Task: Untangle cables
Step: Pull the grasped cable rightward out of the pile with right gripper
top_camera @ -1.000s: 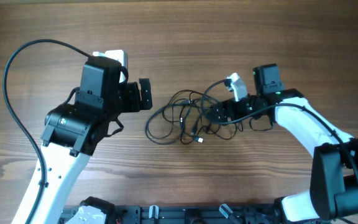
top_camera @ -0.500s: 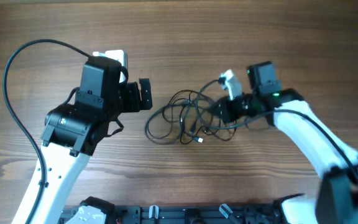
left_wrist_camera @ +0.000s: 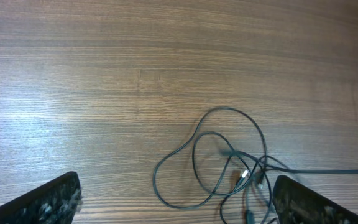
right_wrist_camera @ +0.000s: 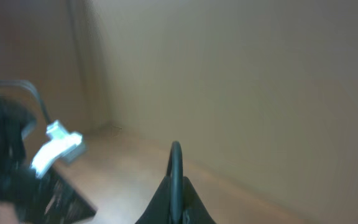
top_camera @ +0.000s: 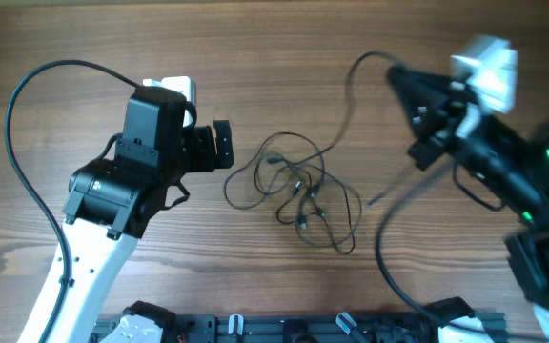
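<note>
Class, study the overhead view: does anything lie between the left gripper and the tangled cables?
Nothing visible does. Only bare table lies between the left gripper and the nearest loop of the cables.

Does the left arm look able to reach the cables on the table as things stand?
Probably yes. The left gripper is open and faces the cables, with only bare table between them; nothing blocks the way.
</note>
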Available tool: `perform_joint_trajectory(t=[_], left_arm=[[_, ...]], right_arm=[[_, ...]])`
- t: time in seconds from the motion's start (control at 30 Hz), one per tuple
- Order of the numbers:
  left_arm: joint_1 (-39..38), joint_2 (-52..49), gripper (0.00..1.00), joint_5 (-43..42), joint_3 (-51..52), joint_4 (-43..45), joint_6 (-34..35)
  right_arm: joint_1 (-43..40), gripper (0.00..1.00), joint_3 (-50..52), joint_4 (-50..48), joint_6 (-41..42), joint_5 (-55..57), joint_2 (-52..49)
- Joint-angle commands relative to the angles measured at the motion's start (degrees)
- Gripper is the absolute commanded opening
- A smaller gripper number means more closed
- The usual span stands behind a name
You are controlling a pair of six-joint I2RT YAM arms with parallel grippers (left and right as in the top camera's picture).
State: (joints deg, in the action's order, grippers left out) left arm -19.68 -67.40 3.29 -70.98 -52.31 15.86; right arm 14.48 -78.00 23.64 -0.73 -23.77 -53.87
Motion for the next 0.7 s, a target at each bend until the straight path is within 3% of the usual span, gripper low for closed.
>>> perform_joint_trajectory(t=[0.0, 0.27, 0.57, 0.67], left_arm=[[0.6, 0.2, 1.00, -0.5, -0.4, 0.1, -0.8], [0.6, 0.2, 1.00, -0.5, -0.4, 0.1, -0.8], [0.6, 0.2, 1.00, -0.5, -0.4, 0.1, -0.8], [0.6, 0.2, 1.00, -0.5, -0.4, 0.1, -0.8]], right_arm=[[0.1, 0.04, -1.2, -5.2, 2.4, 9.1, 3.4], [0.1, 0.04, -1.3, -10.7, 2.2, 24.4, 4.6], [0.1, 0.04, -1.3, -7.0, -6.1, 66.2, 1.4], [-0.4, 0.04, -1.3, -7.6, -8.3, 75.2, -0.3]])
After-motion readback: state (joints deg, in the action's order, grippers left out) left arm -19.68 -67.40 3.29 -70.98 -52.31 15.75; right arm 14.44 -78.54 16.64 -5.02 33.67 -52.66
